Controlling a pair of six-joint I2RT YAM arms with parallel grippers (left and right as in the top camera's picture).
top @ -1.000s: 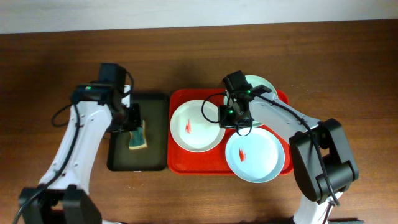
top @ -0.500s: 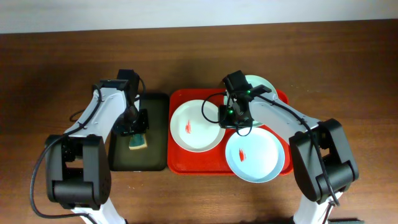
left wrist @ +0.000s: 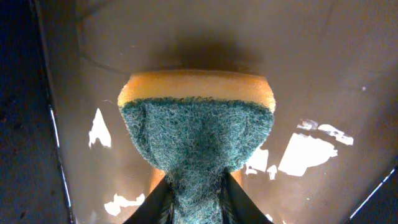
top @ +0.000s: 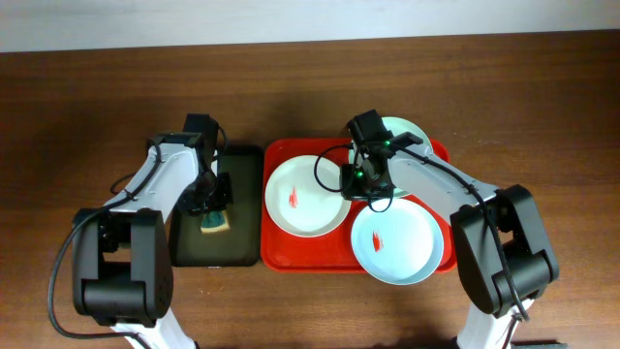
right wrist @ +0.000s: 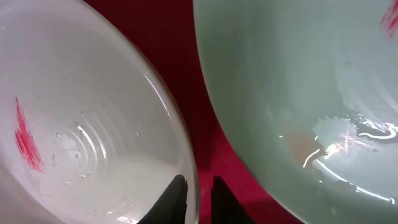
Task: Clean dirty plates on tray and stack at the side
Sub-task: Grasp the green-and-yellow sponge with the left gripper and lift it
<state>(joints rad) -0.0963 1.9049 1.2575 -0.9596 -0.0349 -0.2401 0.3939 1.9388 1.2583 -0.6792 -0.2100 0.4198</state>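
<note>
The white plate (top: 305, 199) lies at the left of the red tray (top: 281, 254), with a red smear on it. One mint-blue plate (top: 397, 242) with a red smear lies at the front right. Another mint-blue plate (top: 409, 131) at the back is partly hidden by my right arm. My right gripper (top: 360, 190) is slightly open around the white plate's right rim. In the right wrist view its fingers (right wrist: 198, 194) straddle the rim of the white plate (right wrist: 74, 124), beside a mint plate (right wrist: 298, 93). My left gripper (top: 210, 199) (left wrist: 198, 202) is partly open around a sponge (top: 214, 222) (left wrist: 196, 124).
The green and yellow sponge lies in a dark green-black tray (top: 194, 247) to the left of the red tray. The dark tray's wet floor (left wrist: 323, 74) surrounds the sponge. Brown wooden table (top: 87, 116) lies all around both trays.
My left gripper has come down onto the sponge. The right arm and the plates have not moved.
</note>
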